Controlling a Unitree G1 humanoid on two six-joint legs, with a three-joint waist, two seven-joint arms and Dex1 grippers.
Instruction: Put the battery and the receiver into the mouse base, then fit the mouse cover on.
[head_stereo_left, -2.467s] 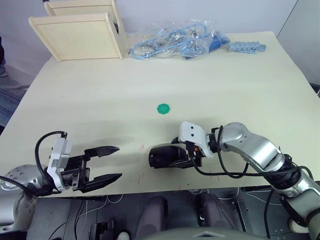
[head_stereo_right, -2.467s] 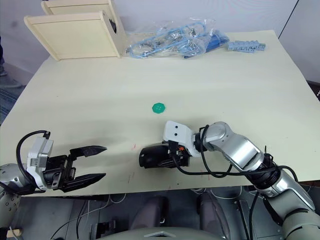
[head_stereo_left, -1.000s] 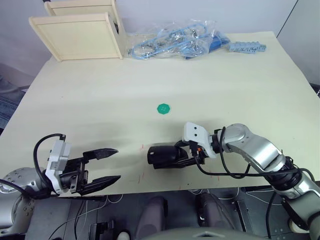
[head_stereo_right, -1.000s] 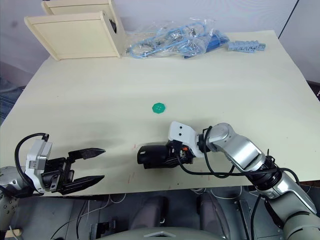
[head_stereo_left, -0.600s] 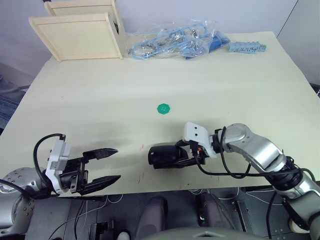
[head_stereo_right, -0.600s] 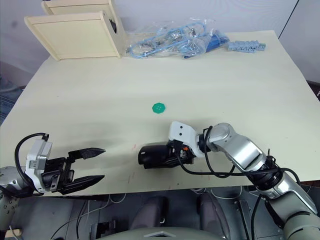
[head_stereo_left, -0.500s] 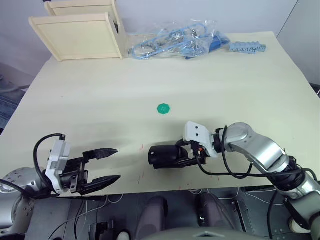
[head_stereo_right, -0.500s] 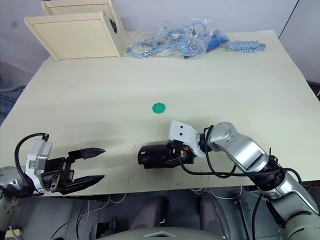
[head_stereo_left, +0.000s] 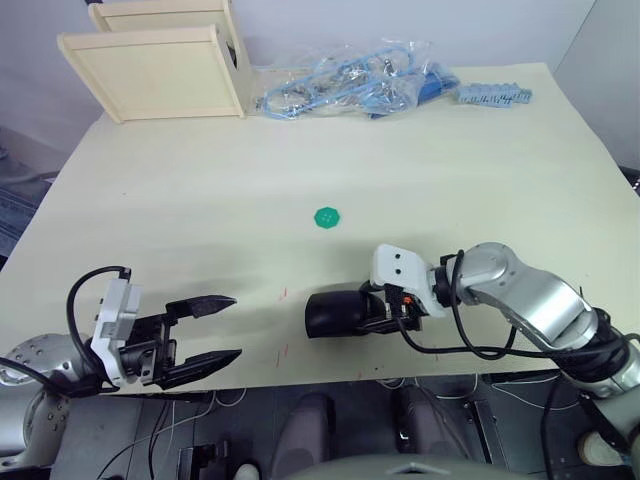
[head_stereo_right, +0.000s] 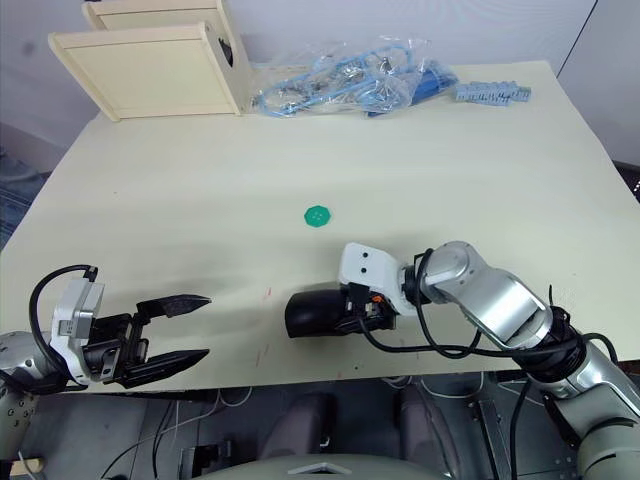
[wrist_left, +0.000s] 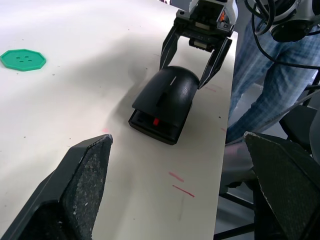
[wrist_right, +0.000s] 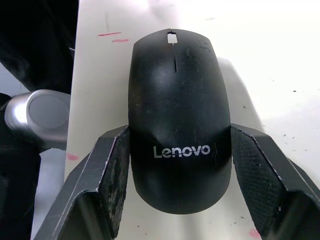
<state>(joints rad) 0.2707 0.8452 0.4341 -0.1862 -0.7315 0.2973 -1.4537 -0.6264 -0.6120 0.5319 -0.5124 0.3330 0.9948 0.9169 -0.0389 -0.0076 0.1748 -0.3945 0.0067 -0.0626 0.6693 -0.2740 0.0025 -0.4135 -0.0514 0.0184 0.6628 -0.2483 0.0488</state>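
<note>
Mouse cover (wrist_right: 177, 115) over the mouse base (wrist_left: 152, 122) but not seated, near the tabletop's (head_stereo_left: 200, 180) front edge, my right end effector (head_stereo_left: 385, 308) gripping it, fingers against its sides, my left end effector (head_stereo_left: 205, 330) open, empty, at the front-left corner.

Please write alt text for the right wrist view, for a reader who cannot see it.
A glossy black mouse cover printed "Lenovo" lies on the pale table, between the closed black fingers of the right claw, which touch it on both sides.
</note>
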